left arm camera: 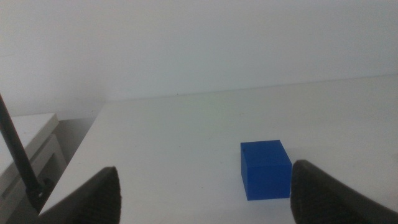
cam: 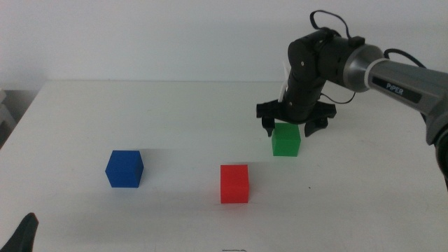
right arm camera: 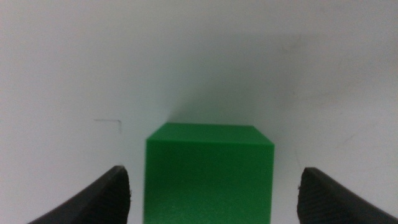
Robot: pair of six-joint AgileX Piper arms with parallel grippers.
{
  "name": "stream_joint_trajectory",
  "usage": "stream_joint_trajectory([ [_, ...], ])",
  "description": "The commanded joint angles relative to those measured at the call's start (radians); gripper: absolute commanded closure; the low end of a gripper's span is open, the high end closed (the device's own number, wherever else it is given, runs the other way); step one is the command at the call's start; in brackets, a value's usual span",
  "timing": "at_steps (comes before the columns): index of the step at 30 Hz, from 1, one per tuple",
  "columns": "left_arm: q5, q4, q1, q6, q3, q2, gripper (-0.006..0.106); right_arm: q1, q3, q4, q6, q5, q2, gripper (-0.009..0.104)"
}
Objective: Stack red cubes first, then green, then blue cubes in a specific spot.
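The green cube (cam: 285,140) rests on the white table at the right of the middle. My right gripper (cam: 289,127) hovers just above it, open, with its jaws spread wider than the cube and clear of its sides. In the right wrist view the green cube (right arm camera: 209,174) lies centred between the jaws of the right gripper (right arm camera: 211,202). The red cube (cam: 234,183) rests at the centre front. The blue cube (cam: 124,169) rests at the left. My left gripper (left arm camera: 205,196) is open and waits at the front left corner (cam: 24,234), with the blue cube (left arm camera: 266,169) ahead of it.
The white table's back edge (cam: 175,81) meets a white wall. A pale cabinet (left arm camera: 28,146) stands past the table's left edge. A thin dark pole (left arm camera: 15,146) shows in the left wrist view.
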Motion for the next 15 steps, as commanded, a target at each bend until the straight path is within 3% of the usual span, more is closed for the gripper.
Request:
stream_joint_trajectory([
  [1, -0.084, -0.009, -0.002, -0.006, -0.003, -0.02, 0.007, -0.006, -0.024, -0.009, -0.008, 0.002, -0.052, 0.025],
  [6, -0.084, -0.009, -0.002, -0.006, -0.003, -0.02, 0.007, -0.007, -0.024, 0.009, 0.0, 0.032, -0.034, 0.04],
  [8, -0.084, -0.009, -0.002, -0.006, -0.003, -0.02, 0.007, -0.007, -0.024, 0.012, 0.0, 0.043, -0.03, 0.054],
  [12, -0.084, -0.009, -0.002, -0.006, -0.003, -0.02, 0.007, -0.004, -0.024, 0.012, -0.005, 0.088, -0.042, 0.092],
  [15, -0.084, -0.009, -0.002, -0.006, -0.003, -0.02, 0.007, 0.028, -0.024, -0.029, -0.005, 0.122, -0.115, 0.096],
])
